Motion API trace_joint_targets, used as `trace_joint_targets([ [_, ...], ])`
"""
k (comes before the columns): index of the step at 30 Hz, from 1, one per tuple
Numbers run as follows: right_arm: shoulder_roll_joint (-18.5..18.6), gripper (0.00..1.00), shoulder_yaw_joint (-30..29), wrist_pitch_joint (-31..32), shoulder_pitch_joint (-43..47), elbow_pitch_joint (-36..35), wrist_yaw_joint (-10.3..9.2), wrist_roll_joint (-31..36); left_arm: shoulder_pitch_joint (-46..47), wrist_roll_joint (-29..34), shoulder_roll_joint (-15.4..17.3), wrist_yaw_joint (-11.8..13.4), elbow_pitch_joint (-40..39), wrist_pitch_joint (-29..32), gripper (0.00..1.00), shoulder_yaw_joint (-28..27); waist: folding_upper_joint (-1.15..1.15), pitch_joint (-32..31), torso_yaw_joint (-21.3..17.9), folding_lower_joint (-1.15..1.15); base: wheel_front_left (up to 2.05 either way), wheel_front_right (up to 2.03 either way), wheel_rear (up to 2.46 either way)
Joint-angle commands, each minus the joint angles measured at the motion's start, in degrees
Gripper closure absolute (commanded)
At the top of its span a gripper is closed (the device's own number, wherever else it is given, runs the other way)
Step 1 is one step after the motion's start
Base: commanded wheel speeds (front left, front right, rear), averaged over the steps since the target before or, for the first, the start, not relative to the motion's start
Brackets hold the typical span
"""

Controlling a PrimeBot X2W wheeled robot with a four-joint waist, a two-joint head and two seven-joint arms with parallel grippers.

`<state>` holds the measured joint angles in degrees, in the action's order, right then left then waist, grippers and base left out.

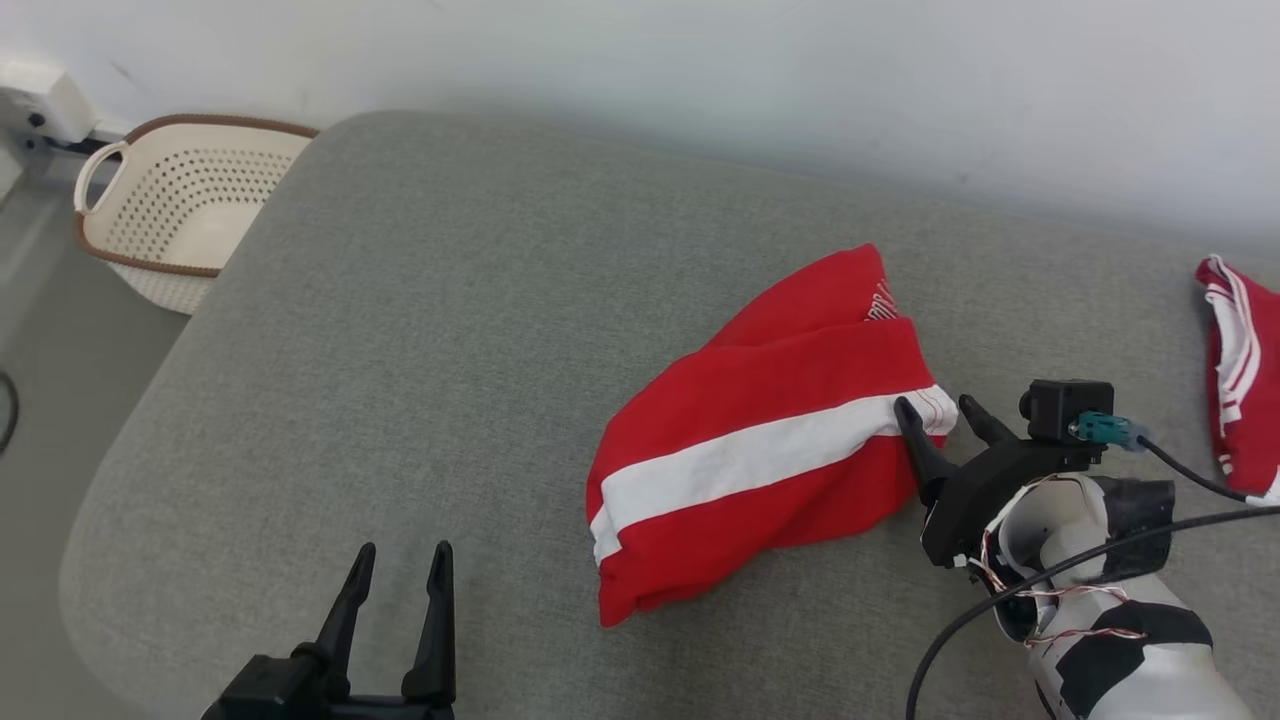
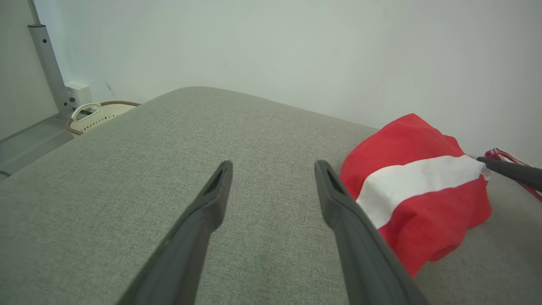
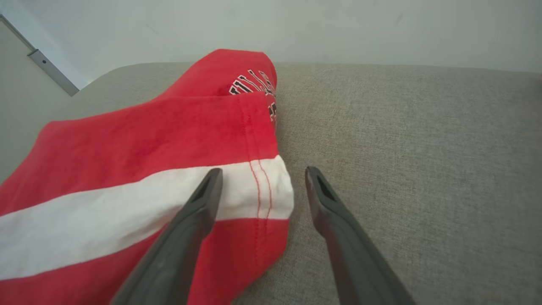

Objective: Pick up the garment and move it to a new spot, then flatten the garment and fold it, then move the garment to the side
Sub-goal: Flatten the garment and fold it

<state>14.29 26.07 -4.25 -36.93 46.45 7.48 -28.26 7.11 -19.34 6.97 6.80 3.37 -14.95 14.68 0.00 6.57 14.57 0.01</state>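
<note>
Garment [image 1: 760, 450]: red with a white stripe, bunched in a loose fold, lay right of centre on the grey cushion [image 1: 450, 350]. Some lettering showed on its far end; I couldn't read it.

Right gripper [image 1: 938, 405] sat at the garment's right end, jaws wide, nothing held. In the right wrist view one finger [image 3: 199, 207] lay over the white stripe by the hem and the other [image 3: 326, 203] over bare cushion just beside the cloth. Can't tell whether the first finger touched the fabric.

Left gripper [image 1: 404, 548] was at the near left, also wide and empty, over bare cushion and well apart from the garment.

Second red-and-white piece [image 1: 1240, 360] lay at the far right edge of the cushion, apart from the first. White perforated basket [image 1: 175, 285] with a brown rim stood off the cushion's far left corner, by the wall.
</note>
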Motion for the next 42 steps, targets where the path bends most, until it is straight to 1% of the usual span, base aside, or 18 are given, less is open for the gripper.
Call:
trace_joint_targets([
  [1,0.3,0.0,0.8,0.3,-0.7,1.0,0.02,-1.6,0.1,0.4,-0.2,-0.4,0.3,-0.3,0.0,-0.6,0.0,0.6,1.1,-0.01,0.0,0.0,0.0],
  [4,0.3,0.0,2.0,1.5,-1.4,2.3,0.02,-3.6,0.0,0.8,-0.7,-0.8,0.5,-0.3,0.0,-1.0,0.0,0.7,1.3,-0.01,0.0,0.0,0.0],
  [5,0.7,0.43,2.8,1.3,-2.0,2.8,0.02,-4.2,0.0,1.0,-0.9,-1.1,0.5,-0.3,0.0,-1.3,0.0,0.8,1.5,-0.01,0.0,0.0,0.0],
  [6,1.1,1.0,3.4,1.1,-2.6,3.3,0.02,-4.9,0.0,1.2,-1.0,-1.2,0.6,-0.3,0.0,-1.5,0.0,0.8,1.6,-0.01,0.0,0.0,0.0],
  [11,2.0,1.0,6.7,-2.1,-3.1,3.5,0.02,-7.3,-0.4,2.1,-1.7,-2.1,1.2,-0.3,0.0,-2.8,0.0,0.2,1.2,-0.01,0.0,0.0,0.0],
  [15,2.4,1.0,9.0,-5.2,-1.2,1.4,0.02,-9.6,-1.8,2.5,-2.3,-2.3,1.6,-0.3,0.0,-3.9,0.0,-1.3,0.1,-0.01,0.0,0.0,0.0],
  [20,3.5,1.0,11.5,-7.4,3.0,-4.7,0.02,-12.9,-3.2,3.1,-2.8,-2.7,1.8,-0.3,0.0,-4.6,0.0,-3.2,-2.1,-0.01,0.0,0.0,0.0],
  [25,5.4,1.0,12.6,-7.1,7.9,-12.7,0.02,-15.4,-4.3,3.3,-3.1,-2.9,1.7,-0.3,0.0,-5.2,0.0,-3.9,-4.2,-0.01,0.0,0.0,0.0],
  [30,7.6,1.0,11.1,-5.5,13.3,-21.5,0.02,-16.8,-4.5,3.4,-3.3,-3.3,2.2,-0.3,0.0,-5.6,0.0,-3.7,-5.7,-0.01,0.0,0.0,0.0],
  [34,9.0,1.0,8.3,-3.3,19.0,-27.6,0.02,-15.8,-4.5,3.7,-3.5,-3.6,2.5,-0.3,0.0,-5.7,0.0,-3.8,-6.2,-0.01,0.0,0.0,0.0],
  [38,9.1,1.0,5.4,-0.2,25.3,-33.2,0.02,-14.5,-5.0,3.7,-3.7,-3.6,2.6,-0.3,0.0,-6.0,0.0,-3.9,-6.6,-0.01,0.0,0.0,0.0],
  [42,7.9,1.0,2.3,3.2,30.2,-37.3,0.02,-12.7,-4.9,3.8,-3.8,-4.1,2.7,-0.3,0.0,-6.7,0.0,-4.0,-7.1,-0.01,0.0,0.0,0.0],
])
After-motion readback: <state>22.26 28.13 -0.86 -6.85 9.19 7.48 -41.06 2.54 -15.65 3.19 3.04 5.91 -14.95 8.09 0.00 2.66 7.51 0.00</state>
